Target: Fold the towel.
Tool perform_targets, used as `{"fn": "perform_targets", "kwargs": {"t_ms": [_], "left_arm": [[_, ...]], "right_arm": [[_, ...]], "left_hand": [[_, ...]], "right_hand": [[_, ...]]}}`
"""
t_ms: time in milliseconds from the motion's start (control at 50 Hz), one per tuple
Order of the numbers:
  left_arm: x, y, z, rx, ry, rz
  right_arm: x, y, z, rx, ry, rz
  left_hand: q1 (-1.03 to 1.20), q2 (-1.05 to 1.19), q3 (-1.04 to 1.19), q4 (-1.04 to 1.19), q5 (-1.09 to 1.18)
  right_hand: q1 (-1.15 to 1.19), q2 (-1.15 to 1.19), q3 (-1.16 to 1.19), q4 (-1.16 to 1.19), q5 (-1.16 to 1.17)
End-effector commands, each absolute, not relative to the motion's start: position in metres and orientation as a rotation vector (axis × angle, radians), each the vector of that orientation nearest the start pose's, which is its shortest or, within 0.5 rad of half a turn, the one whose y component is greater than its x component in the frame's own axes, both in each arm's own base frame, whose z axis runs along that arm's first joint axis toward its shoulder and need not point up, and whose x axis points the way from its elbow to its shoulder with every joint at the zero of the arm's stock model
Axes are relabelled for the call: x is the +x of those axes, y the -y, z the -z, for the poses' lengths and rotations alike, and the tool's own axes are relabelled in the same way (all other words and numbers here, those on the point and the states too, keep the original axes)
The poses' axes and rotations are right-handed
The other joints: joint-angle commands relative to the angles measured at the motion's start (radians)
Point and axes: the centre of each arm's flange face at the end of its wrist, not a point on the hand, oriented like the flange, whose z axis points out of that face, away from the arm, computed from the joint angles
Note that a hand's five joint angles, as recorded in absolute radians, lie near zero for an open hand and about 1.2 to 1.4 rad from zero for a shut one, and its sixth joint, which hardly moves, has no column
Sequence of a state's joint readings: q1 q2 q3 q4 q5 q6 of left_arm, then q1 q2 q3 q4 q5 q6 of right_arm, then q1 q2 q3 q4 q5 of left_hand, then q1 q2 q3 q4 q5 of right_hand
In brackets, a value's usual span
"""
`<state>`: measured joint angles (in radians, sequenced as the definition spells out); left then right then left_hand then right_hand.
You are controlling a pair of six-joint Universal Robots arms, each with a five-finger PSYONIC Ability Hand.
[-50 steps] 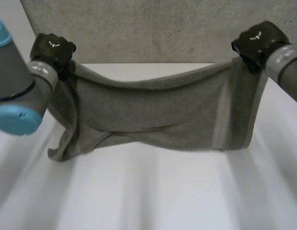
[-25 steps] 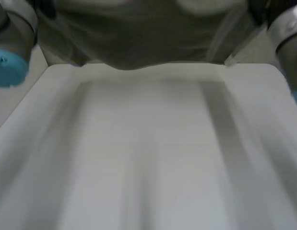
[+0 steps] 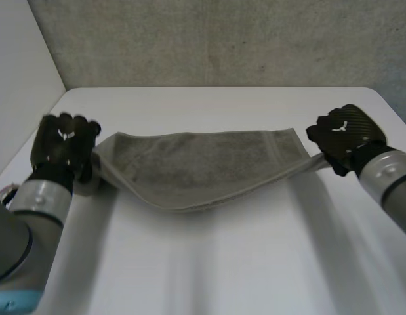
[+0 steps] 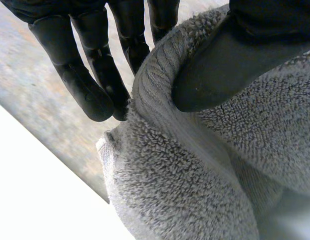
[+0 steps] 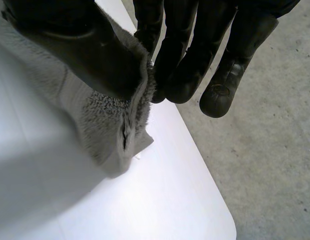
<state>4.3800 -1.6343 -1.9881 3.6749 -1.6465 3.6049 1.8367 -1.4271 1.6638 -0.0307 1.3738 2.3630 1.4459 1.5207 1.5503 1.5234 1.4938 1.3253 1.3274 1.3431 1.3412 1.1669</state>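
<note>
The towel (image 3: 203, 167) is stretching as a long grey band across the middle of the white surface (image 3: 222, 262), its middle sagging down to the surface or just above it; I cannot tell which. It is spanning between the two hands. Along its near edge two layers seem to be lying one over the other, so one lengthwise fold is probably already in. It is still a long strip, so at least one end-to-end fold is likely remaining, and the cloth is not yet released.

The left hand (image 3: 61, 146) is gripping the towel's left end. In its wrist view the thumb (image 4: 230, 65) is pressing the looped cloth (image 4: 205, 175) against the fingers (image 4: 84, 85). The right hand (image 3: 344, 138) is pinching the right end, with its thumb (image 5: 94, 55) clamping the towel's edge (image 5: 102, 130) against the fingers (image 5: 180, 75), well above the surface near its corner.

A second ago the towel was hanging high in the air between raised hands, with its lower part drooping loose. Now both hands are still moving well above the surface and wide apart, and the cloth is lying as a narrower, flatter band.
</note>
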Motion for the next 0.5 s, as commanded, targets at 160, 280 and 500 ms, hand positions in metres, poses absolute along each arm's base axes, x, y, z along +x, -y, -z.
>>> {"fn": "perform_targets", "kwargs": {"t_ms": [160, 280, 500], "left_arm": [[-0.195, 0.186, -0.201, 0.998, -1.838, 2.115], [-0.198, 0.185, -0.205, 1.050, -1.809, 2.163], [-0.209, 0.235, -0.173, 1.119, -1.955, 2.041]], "right_arm": [[0.177, 0.245, -0.301, -1.383, -2.143, 2.096], [0.177, 0.245, -0.302, -1.389, -2.126, 2.096], [0.194, 0.281, -0.250, -1.423, -2.218, 1.839]], "left_hand": [[-0.050, -0.124, -0.154, -0.127, -0.272], [-0.050, -0.124, -0.154, -0.127, -0.272], [-0.050, -0.124, -0.154, -0.127, -0.272]], "right_hand": [[0.071, 0.069, 0.053, 0.055, 0.055], [0.071, 0.069, 0.053, 0.055, 0.055], [0.071, 0.069, 0.053, 0.055, 0.055]]}}
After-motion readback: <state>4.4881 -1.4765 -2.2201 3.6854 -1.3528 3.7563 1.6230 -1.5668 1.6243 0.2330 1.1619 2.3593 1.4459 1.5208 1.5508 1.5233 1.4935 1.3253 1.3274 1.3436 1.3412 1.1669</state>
